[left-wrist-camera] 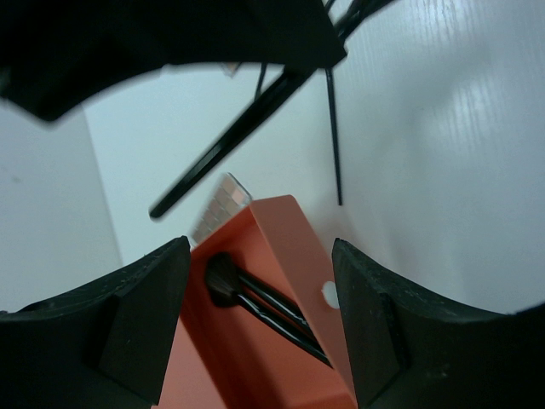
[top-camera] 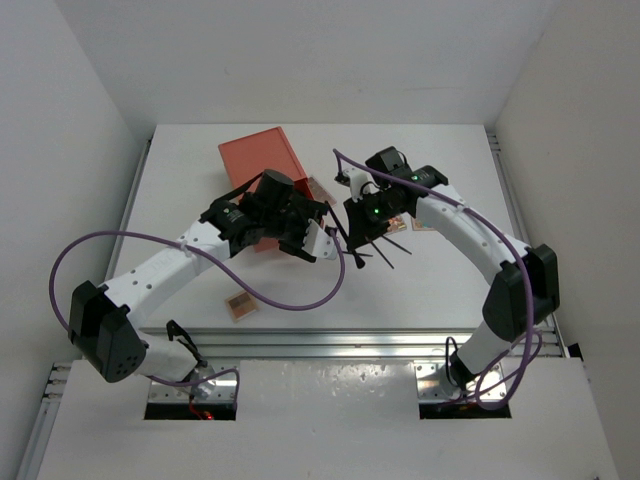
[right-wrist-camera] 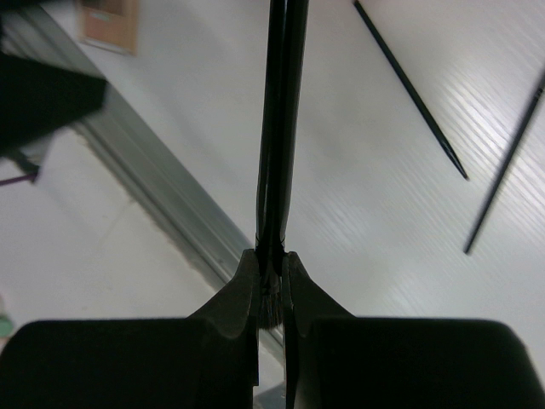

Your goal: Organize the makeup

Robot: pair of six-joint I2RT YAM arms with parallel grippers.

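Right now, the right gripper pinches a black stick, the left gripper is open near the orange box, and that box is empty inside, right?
No. The orange box is not empty: black brushes lie inside it, as the left wrist view shows. The rest stands: the right gripper pinches a black stick and the left gripper is open near the box.

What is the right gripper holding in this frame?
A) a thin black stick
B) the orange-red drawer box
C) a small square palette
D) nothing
A: in the right wrist view, the right gripper is shut on a thin black stick that runs straight out from between its fingertips.
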